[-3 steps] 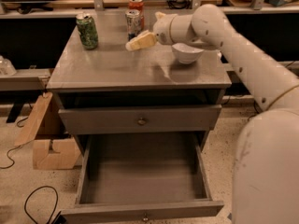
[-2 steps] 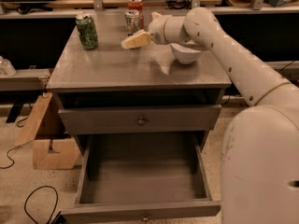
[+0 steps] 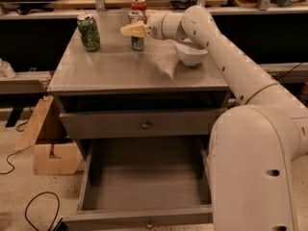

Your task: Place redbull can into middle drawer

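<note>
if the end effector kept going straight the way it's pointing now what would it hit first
Probably the green can, which stands further along that line. The end effector overlaps the redbull can in this view, so depth is unclear.

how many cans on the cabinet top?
3: green can back-left, red cola can at rear, redbull can before it, partly behind the gripper. Arm may hide more.
</note>
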Available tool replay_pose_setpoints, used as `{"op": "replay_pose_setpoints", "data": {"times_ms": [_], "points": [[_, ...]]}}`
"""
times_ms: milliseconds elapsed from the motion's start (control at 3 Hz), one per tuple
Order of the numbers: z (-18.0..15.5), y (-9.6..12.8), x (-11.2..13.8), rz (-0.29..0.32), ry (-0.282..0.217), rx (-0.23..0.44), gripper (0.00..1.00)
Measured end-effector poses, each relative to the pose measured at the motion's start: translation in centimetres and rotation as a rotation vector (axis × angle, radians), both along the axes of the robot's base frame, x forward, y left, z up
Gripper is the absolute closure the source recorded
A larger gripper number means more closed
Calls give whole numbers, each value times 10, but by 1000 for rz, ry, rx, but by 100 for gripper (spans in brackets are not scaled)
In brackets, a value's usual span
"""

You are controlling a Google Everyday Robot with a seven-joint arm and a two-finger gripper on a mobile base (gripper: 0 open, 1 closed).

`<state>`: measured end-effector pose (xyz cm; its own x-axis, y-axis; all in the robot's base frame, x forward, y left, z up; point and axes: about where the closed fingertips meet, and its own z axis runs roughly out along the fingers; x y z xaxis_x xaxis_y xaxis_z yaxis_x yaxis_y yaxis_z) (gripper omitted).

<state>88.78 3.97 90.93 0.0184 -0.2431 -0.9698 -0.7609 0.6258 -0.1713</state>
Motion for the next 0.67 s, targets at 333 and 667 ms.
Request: {"op": "replay_pose_setpoints", "data": {"times_ms": [333, 667], "points": [[22, 5, -4, 1, -4, 52, 49], [20, 8, -4, 6, -1, 49, 72]]}}
